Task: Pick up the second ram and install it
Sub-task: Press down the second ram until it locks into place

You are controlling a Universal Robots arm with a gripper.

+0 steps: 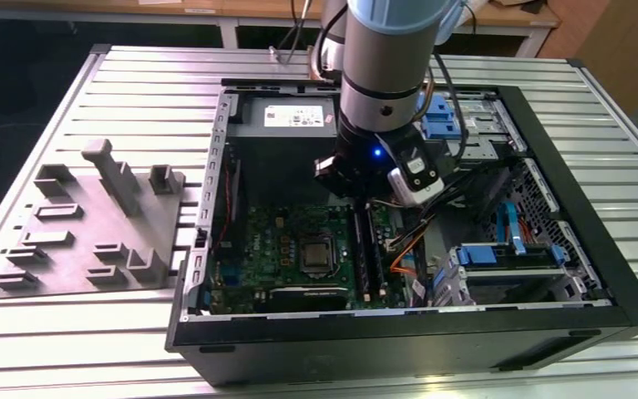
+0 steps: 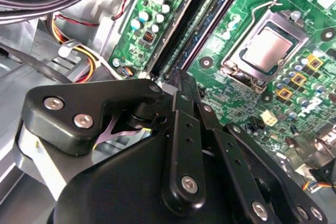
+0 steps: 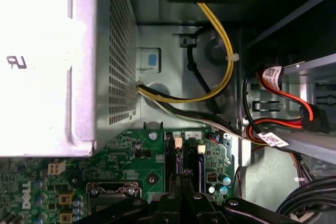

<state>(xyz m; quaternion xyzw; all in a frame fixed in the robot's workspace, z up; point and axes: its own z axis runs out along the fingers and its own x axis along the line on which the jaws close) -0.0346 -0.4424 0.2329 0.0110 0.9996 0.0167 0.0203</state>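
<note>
My gripper [image 1: 365, 199] hangs inside the open computer case [image 1: 585, 249], just above the far end of the long black memory slots [image 1: 365, 253] on the green motherboard [image 1: 286, 241]. In both wrist views the black fingers [image 2: 181, 108] are pressed together, and their tips point at the slot ends. Nothing shows between the fingertips [image 3: 186, 176]. A narrow dark blue-green strip, which looks like the second ram [image 2: 206, 27], runs on edge along the slots [image 3: 201, 162]. I cannot tell whether it is fully seated.
The processor socket [image 2: 265, 51] lies beside the slots. Cable bundles [image 3: 215, 66] run past the slot ends, and the power supply [image 3: 47, 61] stands close by. Blue drive bays [image 1: 507, 249] sit at the exterior view's right. A grey parts fixture [image 1: 86, 224] stands on the table at its left.
</note>
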